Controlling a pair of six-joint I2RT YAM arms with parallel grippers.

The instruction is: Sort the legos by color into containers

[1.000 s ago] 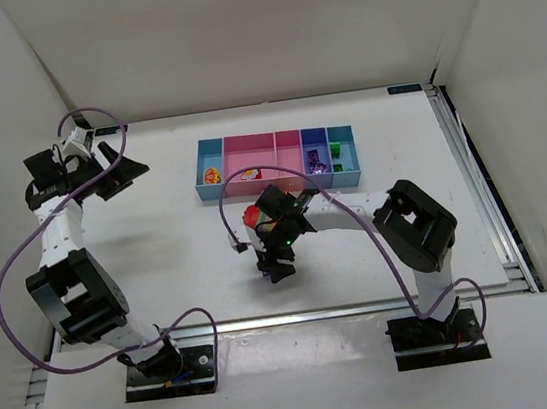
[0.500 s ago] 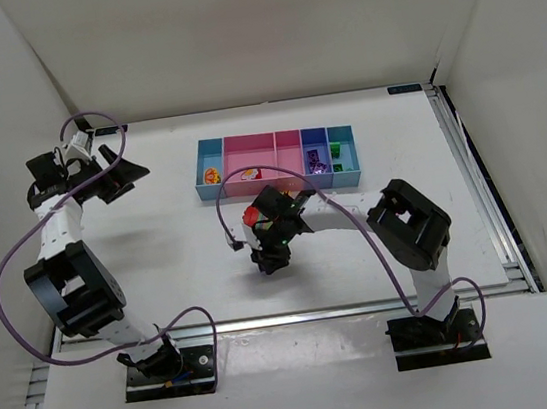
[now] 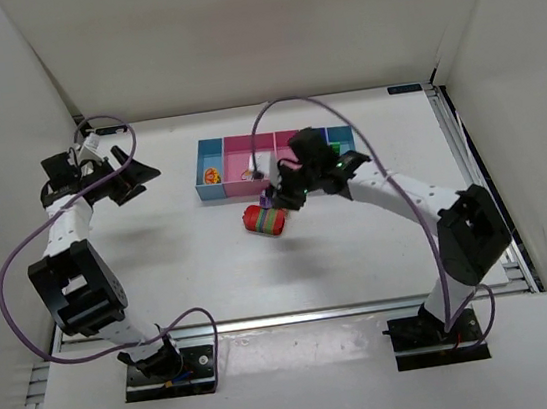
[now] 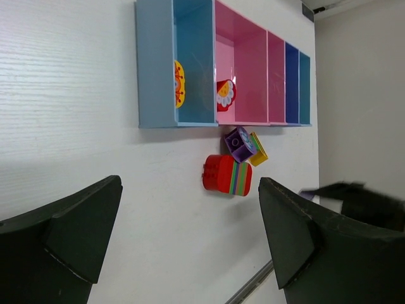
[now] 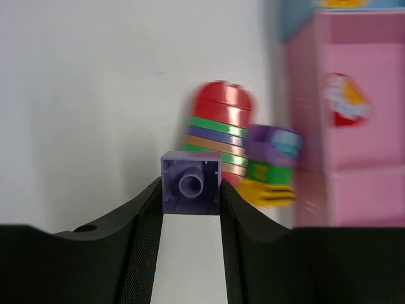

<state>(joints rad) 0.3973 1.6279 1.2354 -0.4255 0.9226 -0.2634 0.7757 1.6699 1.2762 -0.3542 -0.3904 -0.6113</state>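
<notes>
Where the overhead camera looks down on the matte white table [image 3: 161, 270], the containers [image 3: 230, 160] form one row of five joined shallow bins with thin, glossy plastic walls: light blue, wide pink, narrower pink, dark blue, light blue. Just in front of the wide pink bin lies a rounded red chunk [image 3: 262, 219] of legos, banded with green and purple. The right gripper [image 3: 278, 196] hangs between that chunk and the row with its fingers clenched. What they pinch is too small to make out from here. The left gripper [image 3: 135, 178] sits well off to the left, its jaws spread and bare.

From the left wrist, the two black wedge-shaped fingers [image 4: 69, 234] of the left gripper [image 4: 190, 202] stand far apart with nothing between them. Beyond them the table [image 4: 76, 95] shows a fine, wood-like grain. A yellow flower-shaped piece [image 4: 179, 82] leans in the end light blue bin, and a red-and-white piece [image 4: 224, 95] sits in the wide pink one. The red chunk [image 4: 226, 175] lies near the front wall of the containers [image 4: 155, 63], with a small stack [image 4: 245, 145] of purple and yellow just beside it.

From the right wrist, the right gripper [image 5: 190, 190] grasps a square lilac brick [image 5: 190, 185] by two opposite sides, its hollow underside and round inner tube facing the camera. Behind it, blurred, lie the glossy red chunk [image 5: 215, 120] and the small stack [image 5: 272, 164], next to the smooth pink wall of the containers [image 5: 342, 152].
</notes>
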